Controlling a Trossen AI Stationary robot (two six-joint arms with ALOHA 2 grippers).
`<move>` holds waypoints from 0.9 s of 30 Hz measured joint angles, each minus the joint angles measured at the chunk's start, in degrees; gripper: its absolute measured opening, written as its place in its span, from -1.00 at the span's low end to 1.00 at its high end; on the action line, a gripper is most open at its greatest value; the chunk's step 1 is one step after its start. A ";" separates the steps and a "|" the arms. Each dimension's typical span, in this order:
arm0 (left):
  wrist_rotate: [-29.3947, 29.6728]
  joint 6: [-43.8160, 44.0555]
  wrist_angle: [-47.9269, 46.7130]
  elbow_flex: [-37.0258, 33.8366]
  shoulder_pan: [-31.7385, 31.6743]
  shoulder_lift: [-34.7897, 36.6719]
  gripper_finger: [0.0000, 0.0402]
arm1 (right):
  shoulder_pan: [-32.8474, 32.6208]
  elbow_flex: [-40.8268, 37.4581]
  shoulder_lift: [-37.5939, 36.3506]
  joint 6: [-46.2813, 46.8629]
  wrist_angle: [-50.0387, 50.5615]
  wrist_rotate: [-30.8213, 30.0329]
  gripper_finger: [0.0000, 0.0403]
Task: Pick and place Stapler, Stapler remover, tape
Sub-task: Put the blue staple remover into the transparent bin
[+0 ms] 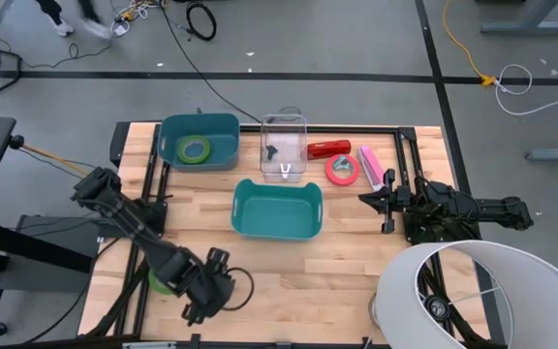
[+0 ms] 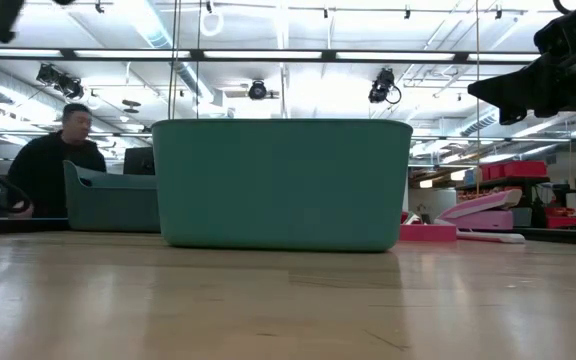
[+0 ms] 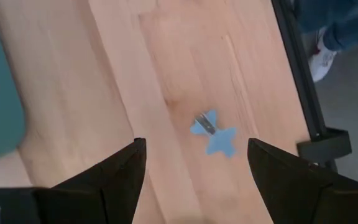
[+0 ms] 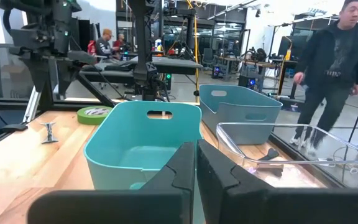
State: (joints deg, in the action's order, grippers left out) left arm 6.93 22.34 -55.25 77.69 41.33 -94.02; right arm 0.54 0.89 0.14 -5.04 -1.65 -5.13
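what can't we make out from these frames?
- High view: green tape near the table's front edge is mostly hidden under the left arm.
- High view: small dark items in the clear bin are too small to identify.
- Low view: the teal bin blocks everything behind it.

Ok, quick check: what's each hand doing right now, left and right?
Left hand: open, holding nothing, above a small light-blue and metal item on the table.
Right hand: closed, holding nothing, at the table's right side facing the teal bin.
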 joint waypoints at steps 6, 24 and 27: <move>2.81 6.03 0.21 -0.59 3.06 0.00 0.39 | 0.00 0.01 0.00 0.00 0.00 0.00 -0.91; 4.87 16.14 4.71 -0.59 7.23 -4.26 0.39 | 0.00 0.00 0.00 0.00 0.00 0.00 -0.91; 4.98 18.10 5.28 -1.48 7.16 -4.82 0.39 | 0.02 0.01 0.00 0.00 0.00 0.00 -0.91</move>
State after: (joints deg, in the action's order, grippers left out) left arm 11.91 40.44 -49.98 76.21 48.50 -98.84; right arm 0.55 0.90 0.14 -5.04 -1.65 -5.13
